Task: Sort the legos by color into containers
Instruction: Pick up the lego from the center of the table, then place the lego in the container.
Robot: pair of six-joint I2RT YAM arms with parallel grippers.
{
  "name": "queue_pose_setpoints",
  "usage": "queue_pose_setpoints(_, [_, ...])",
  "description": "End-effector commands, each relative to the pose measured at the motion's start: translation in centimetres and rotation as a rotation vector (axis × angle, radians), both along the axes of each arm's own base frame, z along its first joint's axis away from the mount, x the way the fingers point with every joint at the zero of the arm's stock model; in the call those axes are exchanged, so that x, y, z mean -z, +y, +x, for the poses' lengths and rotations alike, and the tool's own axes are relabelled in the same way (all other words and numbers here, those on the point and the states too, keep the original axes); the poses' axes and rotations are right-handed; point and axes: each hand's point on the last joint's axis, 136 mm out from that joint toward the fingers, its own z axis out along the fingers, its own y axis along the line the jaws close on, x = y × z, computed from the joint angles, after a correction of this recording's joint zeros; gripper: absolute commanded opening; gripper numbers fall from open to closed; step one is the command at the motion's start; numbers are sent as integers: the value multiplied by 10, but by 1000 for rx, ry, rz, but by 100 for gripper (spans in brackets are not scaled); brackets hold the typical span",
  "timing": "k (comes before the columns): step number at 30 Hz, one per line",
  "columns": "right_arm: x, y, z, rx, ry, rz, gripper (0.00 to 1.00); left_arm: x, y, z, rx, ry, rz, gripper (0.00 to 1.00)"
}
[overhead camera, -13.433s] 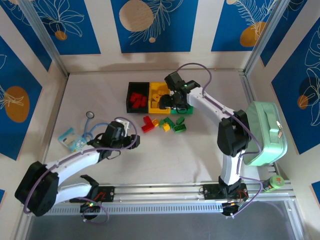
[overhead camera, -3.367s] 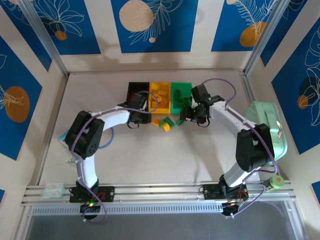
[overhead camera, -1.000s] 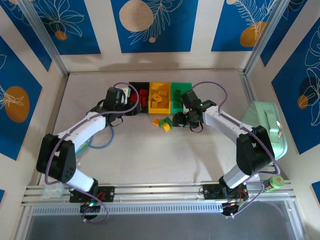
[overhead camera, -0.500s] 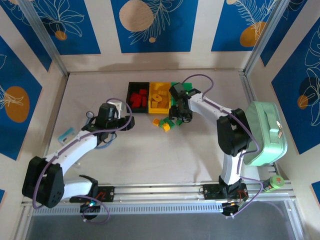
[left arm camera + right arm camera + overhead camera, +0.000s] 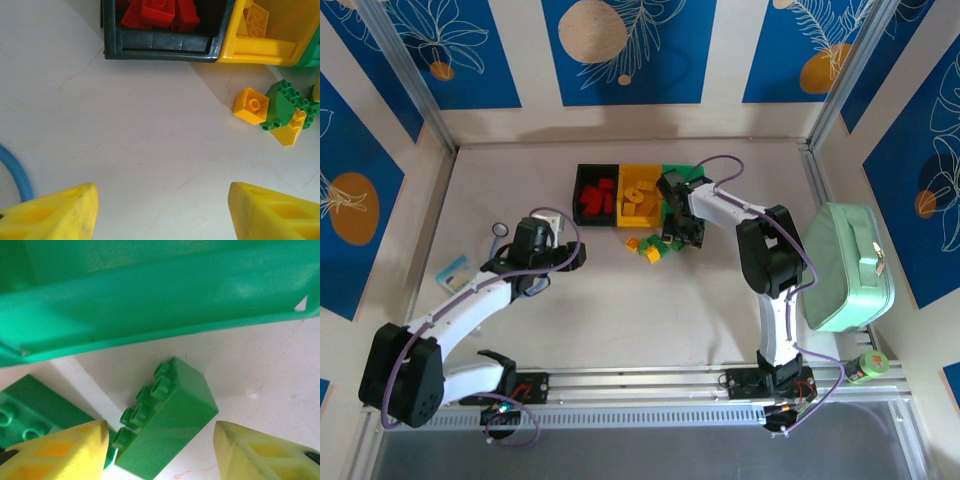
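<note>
The left gripper (image 5: 162, 200) hovers released over bare tabletop (image 5: 125, 130), its yellow fingers (image 5: 50, 215) wide apart with nothing between them, and a blue cord (image 5: 15, 172) curves just beside one of them. Further out, a few loose pieces lie close together on the tabletop near the bins: an orange brick (image 5: 251, 105), a small green brick (image 5: 281, 100) against it, and a yellow brick (image 5: 291, 131) leaning on the green one. To their right the right gripper (image 5: 160, 432) sits low over the tabletop, its fingers parted on either side of a bright green brick (image 5: 170, 405) that lies on its side with the studs turned towards one finger; a strip of tabletop shows between the brick and the other finger, so it is not clamped. A dark green brick (image 5: 25, 412) lies just beside it. Right behind stands the wall of the green bin (image 5: 150, 305). It ends a joined row with the yellow bin (image 5: 260, 47), which holds yellow pieces, and the black bin (image 5: 160, 44), which holds red bricks (image 5: 160, 10). A mint-green case (image 5: 845, 265) rests at the right side, well apart from the bins
</note>
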Motion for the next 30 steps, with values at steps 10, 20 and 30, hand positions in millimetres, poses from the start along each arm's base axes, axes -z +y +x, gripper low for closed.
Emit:
queue_pose_setpoints(10, [-3,-11,-16,11,-5,-71,29,-5,-4,0,-3,-24,-25,68])
queue_pose_setpoints(20, [-54,-17,-21,-24,-124,-84,27,-5,-7,-3,6,-24,-19,68])
queue_pose_setpoints(30, [-115,-25,49,-61,-233,-2,27,-1,-11,-14,20,-15,-5,68])
